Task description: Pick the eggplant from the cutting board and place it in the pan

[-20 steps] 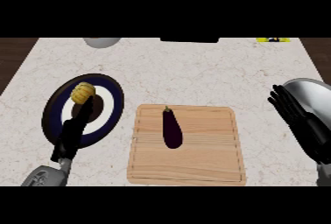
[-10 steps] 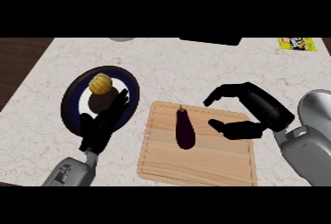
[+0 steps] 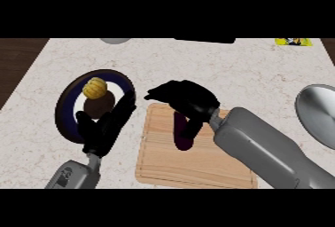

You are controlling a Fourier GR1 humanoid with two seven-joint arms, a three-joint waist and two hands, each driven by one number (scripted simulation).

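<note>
On the left we have a plate — dark rim, a yellow lump and a brown one inside it. Our left hand lies over the plate's lower right part, fingers straight and relaxed, holding nothing. Moving across to the board on the table: the eggplant lies on the board's upper left part, long axis running up and down the view. Our right hand sits right above its top end, fingers stretched out to the left past it — whether they actually grip it we cannot tell, since the hand hides that end. Far right, a grey round shape at the edge — what it is, we cannot say.
</note>
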